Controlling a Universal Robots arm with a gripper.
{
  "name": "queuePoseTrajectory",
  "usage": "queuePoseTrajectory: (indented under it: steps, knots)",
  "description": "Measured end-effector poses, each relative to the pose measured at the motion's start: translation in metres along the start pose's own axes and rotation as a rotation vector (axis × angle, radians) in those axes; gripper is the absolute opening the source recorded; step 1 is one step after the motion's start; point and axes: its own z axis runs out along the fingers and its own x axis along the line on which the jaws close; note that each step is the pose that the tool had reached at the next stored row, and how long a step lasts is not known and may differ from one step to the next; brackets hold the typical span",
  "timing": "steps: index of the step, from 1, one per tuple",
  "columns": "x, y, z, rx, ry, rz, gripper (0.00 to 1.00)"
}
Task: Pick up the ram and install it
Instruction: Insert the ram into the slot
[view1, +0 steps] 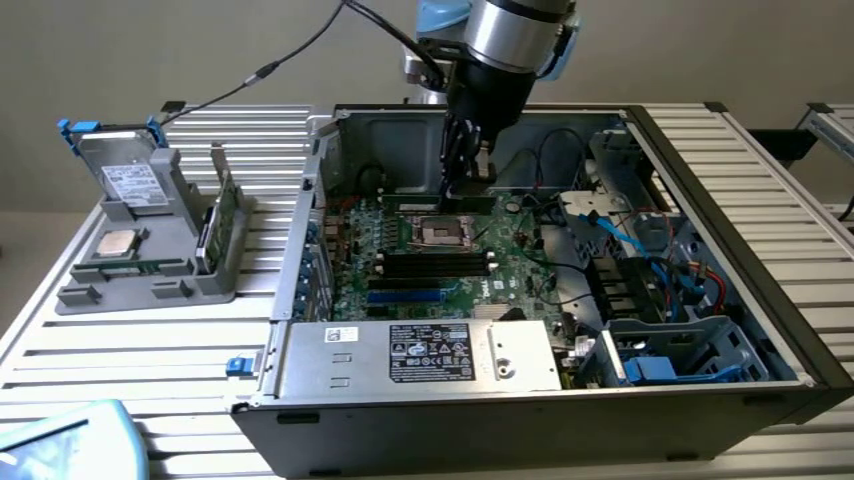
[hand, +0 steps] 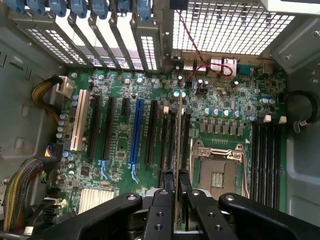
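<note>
My gripper (view1: 467, 185) hangs inside the open computer case (view1: 747, 300), over the back of the green motherboard (view1: 507, 240). In the wrist view its two black fingers (hand: 167, 182) are shut on the ram (hand: 179, 130), a thin green stick seen edge-on. The ram is lined up along the dark memory slots (hand: 170, 145) beside the empty processor socket (hand: 220, 172), just above them. From the exterior view the ram (view1: 427, 203) is a level green strip under the fingers, behind the socket (view1: 441, 232).
A grey holder (view1: 147, 275) on the slatted table at the exterior view's left carries a square silver chip (view1: 118, 243) and a labelled drive with blue clips (view1: 127, 180). The power supply (view1: 427, 355) lies along the case front, with cables and a drive cage (view1: 667, 350) on the right.
</note>
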Motion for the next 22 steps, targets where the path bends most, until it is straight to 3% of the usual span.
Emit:
queuePoseTrajectory:
  steps: [6,9,13,22]
  knots:
    - [0.001,-0.0016,0.0075,0.0167,-0.002,0.02,0.15]
    - [0.001,-0.0024,0.0114,0.0204,0.0003,0.024,0.15]
    - [0.002,-0.0033,0.0163,0.0217,0.0075,0.027,0.15]
    - [0.001,-0.0049,0.0263,0.0203,0.0302,0.032,0.15]
